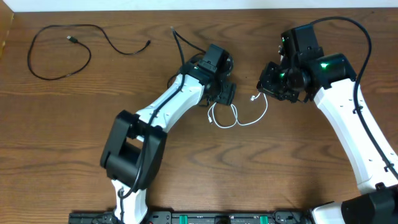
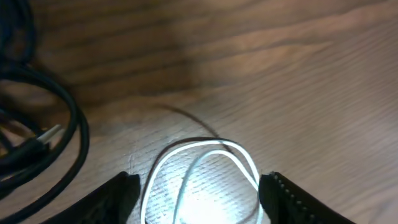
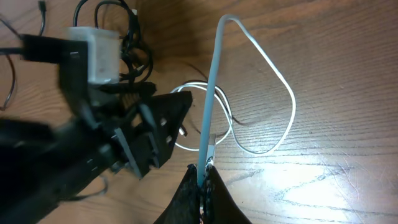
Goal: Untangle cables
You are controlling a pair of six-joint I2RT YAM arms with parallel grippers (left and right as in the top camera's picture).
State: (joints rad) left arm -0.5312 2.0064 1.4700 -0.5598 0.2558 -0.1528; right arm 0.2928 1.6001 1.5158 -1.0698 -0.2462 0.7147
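The white cable [image 1: 239, 120] lies in loops on the table between the two arms. My right gripper [image 3: 204, 169] is shut on one end of it, and the cord [image 3: 281, 87] rises from the jaws and curves back down to the wood. My left gripper [image 2: 200, 182] is open and low over the table, its fingers [image 2: 118, 196] on either side of a white loop [image 2: 205, 149] without touching it. One black cable [image 1: 62, 48] lies spread out at the far left. Another black cable [image 2: 71, 121] is coiled just left of my left gripper [image 1: 224, 93].
The left arm's white link [image 1: 168, 102] runs diagonally from the front base. The right arm [image 1: 348, 118] comes in from the right. In the right wrist view the left gripper's body [image 3: 143, 134] sits close to the white cord.
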